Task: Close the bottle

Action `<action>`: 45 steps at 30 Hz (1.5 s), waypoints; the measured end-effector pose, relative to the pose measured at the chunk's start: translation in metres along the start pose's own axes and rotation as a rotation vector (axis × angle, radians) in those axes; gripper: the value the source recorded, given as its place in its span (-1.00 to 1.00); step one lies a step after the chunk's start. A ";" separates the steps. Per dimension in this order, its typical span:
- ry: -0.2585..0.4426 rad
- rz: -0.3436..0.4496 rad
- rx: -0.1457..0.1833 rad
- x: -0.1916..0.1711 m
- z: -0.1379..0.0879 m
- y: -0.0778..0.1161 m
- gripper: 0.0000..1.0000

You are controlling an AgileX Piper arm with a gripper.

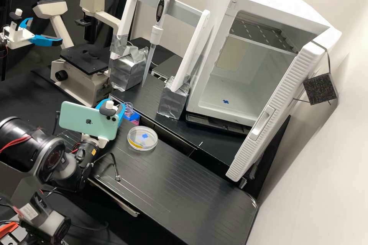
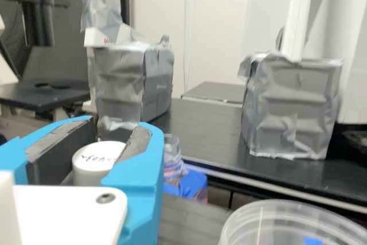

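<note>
The end effector (image 2: 114, 125) grips the cap (image 2: 96, 159). The uncapped bottle (image 2: 171, 156) stands just beyond its fingers, offset toward the dish (image 1: 147, 142), so the cap likely needs carrying forward and sideways over that neck, then lowering level.

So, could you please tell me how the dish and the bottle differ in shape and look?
The dish is wide and shallow, while the bottle has a narrow neck. The dish shows a yellow patch at one side; the bottle shows a pinkish tint. Both are see-through.
</note>
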 end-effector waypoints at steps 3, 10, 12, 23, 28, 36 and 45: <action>0.025 0.026 -0.008 0.009 -0.004 0.007 -1.00; 0.039 0.096 0.003 0.043 -0.010 0.022 -1.00; 0.027 0.096 -0.003 0.050 -0.008 0.023 -1.00; -0.047 0.050 -0.014 0.073 0.000 0.013 -1.00; -0.063 0.033 -0.016 0.074 0.004 0.010 -1.00; -0.073 0.022 -0.013 0.066 0.007 0.005 -1.00; -0.072 0.032 -0.017 0.064 0.013 0.003 -1.00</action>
